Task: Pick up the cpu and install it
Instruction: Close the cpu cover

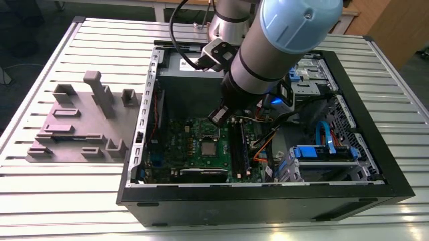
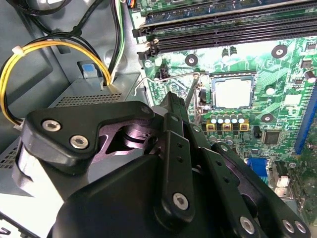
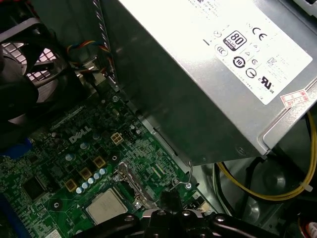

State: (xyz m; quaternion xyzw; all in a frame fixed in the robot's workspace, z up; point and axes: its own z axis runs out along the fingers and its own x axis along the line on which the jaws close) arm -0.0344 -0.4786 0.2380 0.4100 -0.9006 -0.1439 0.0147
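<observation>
The jaws (image 2: 173, 106) are pressed together — they carry nothing visible. The cpu (image 2: 233, 93) already sits in its socket on the motherboard (image 2: 292, 99), apparently placed — the socket's wire lever (image 2: 163, 78) stands unlatched.

There is one computer case (image 1: 140, 150), one green board (image 1: 176, 150), one chip (image 1: 210, 148), one power supply box (image 3: 208, 84) and one grey holder plate (image 1: 67, 130).
</observation>
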